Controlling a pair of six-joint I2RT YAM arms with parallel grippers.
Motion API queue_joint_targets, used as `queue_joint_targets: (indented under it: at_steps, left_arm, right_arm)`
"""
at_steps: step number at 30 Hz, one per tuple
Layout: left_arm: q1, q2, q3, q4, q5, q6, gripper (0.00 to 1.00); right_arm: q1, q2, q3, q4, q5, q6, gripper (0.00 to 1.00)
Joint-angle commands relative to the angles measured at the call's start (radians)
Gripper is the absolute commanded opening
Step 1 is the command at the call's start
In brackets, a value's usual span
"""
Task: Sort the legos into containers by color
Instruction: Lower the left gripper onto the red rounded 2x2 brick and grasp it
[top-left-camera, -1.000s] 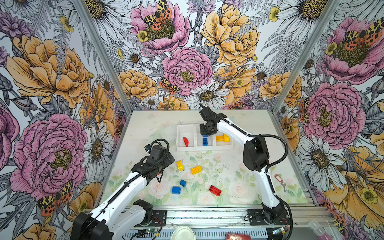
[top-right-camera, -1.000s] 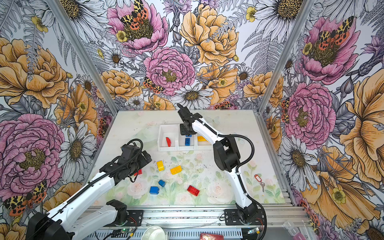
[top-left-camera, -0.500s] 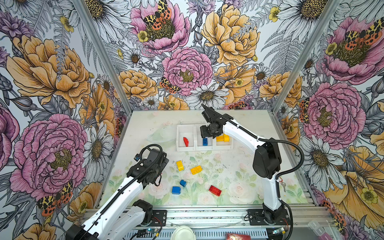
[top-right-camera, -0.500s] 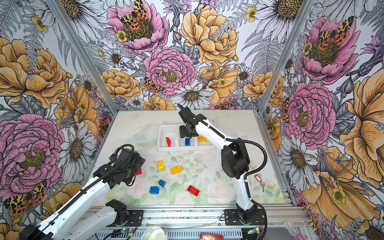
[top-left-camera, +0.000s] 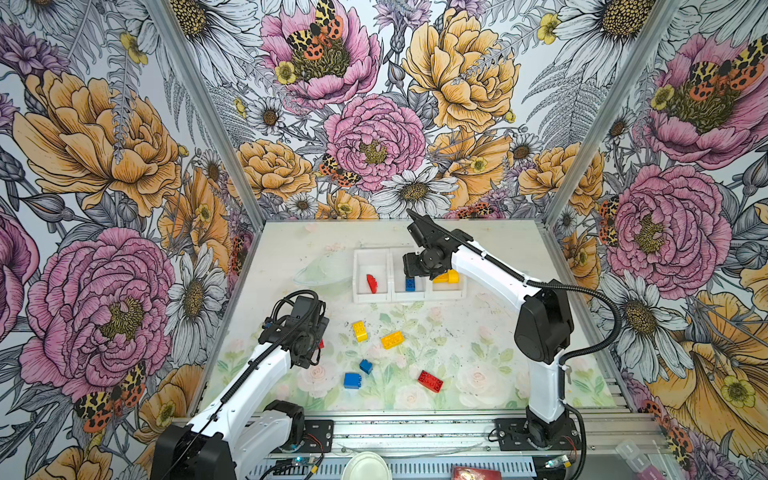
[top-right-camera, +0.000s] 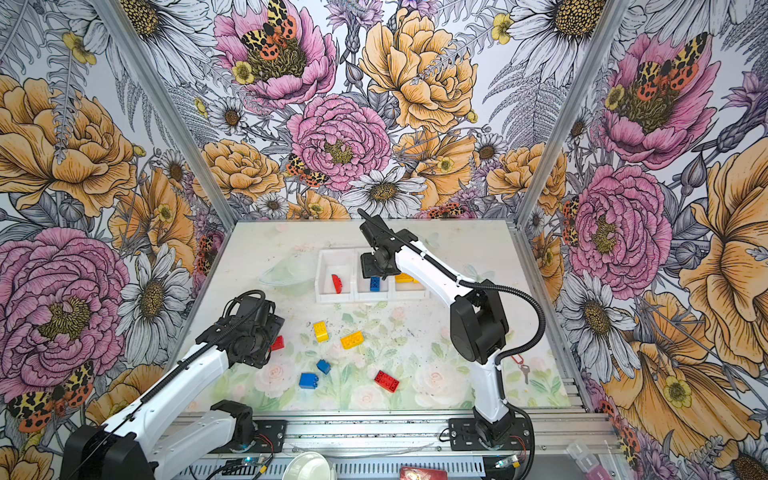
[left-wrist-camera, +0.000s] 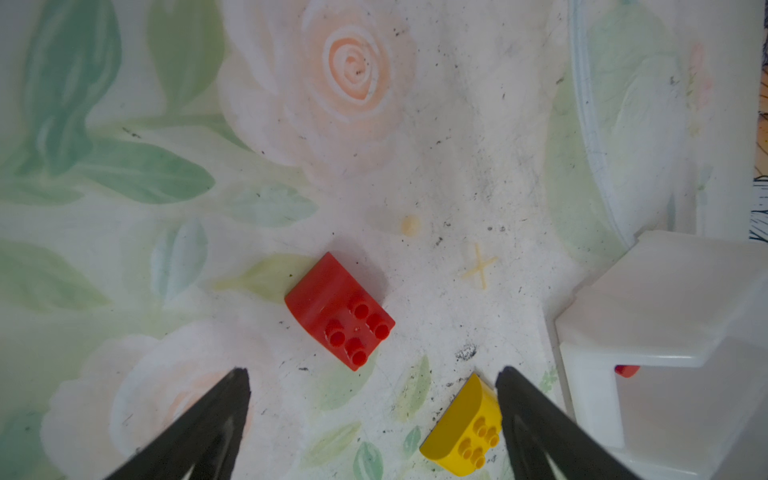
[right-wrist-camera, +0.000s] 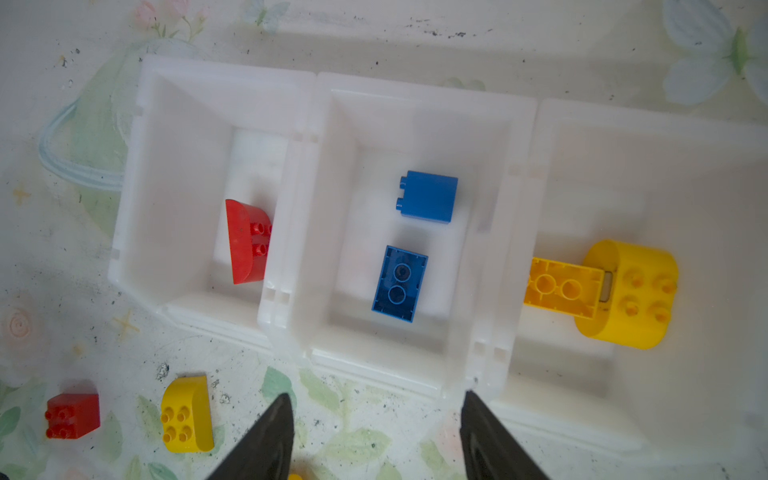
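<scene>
Left wrist view: left tool (left-wrist-camera: 372, 370) spread wide, now drawn back over red brick (left-wrist-camera: 338, 309) on table (left-wrist-camera: 457, 124). Right tool (right-wrist-camera: 376, 394) parted wider than before, empty, above tray (right-wrist-camera: 428, 89); two blue bricks (right-wrist-camera: 400, 284) in middle bin.

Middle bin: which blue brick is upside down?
The oblong blue plastic brick showing its hollow underside, two round tubes up; the squarer blue brick lies on its side.

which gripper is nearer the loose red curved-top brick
Left. The left gripper hangs open just short of the red curved-top plastic brick; the right gripper is far off, over the white plastic three-bin tray.
</scene>
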Motion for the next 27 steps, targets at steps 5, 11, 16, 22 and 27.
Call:
queue_joint_targets:
  at_steps: [5, 11, 16, 22, 27]
  left_arm:
    - [0.013, 0.034, -0.011, 0.061, 0.078, -0.057, 0.94]
    - [0.011, 0.039, -0.018, 0.061, 0.081, -0.083, 0.93]
    - [0.011, 0.059, -0.029, 0.087, 0.090, -0.095, 0.94]
    - [0.017, 0.099, -0.026, 0.122, 0.088, -0.087, 0.94]
    - [0.049, 0.134, -0.019, 0.135, 0.081, -0.036, 0.93]
  right_arm:
    - [0.002, -0.052, -0.014, 0.000, 0.001, -0.010, 0.66]
    - [-0.003, -0.061, -0.023, 0.000, 0.003, -0.014, 0.66]
    - [-0.008, -0.065, -0.025, 0.000, 0.003, -0.016, 0.66]
    - [-0.011, -0.072, -0.030, 0.000, 0.005, -0.016, 0.66]
    - [-0.013, -0.076, -0.036, 0.000, 0.006, -0.015, 0.67]
